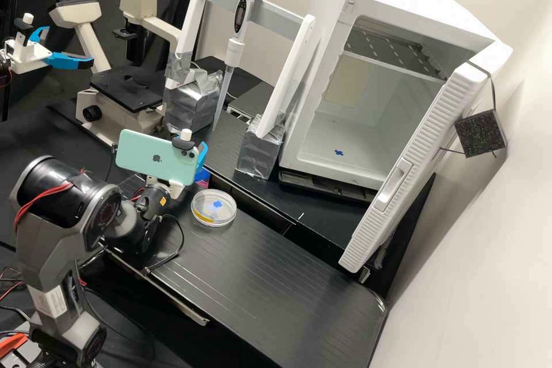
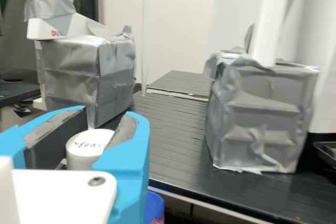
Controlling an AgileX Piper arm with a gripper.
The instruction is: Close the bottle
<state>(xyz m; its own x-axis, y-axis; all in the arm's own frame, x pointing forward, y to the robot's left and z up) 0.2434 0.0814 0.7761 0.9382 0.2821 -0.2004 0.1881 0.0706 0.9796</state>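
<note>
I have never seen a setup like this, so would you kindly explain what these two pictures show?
The dark grey machine is a robot arm, with a phone mounted near its wrist. The high view is from a fixed camera looking down on the bench; the wrist view is from a camera riding on the arm.

On the bench are a shallow clear dish, a microscope, a pipette in a stand with taped feet, and a white cabinet, its door open.

In the wrist view, the gripper appears to hold a round white cap.
</note>
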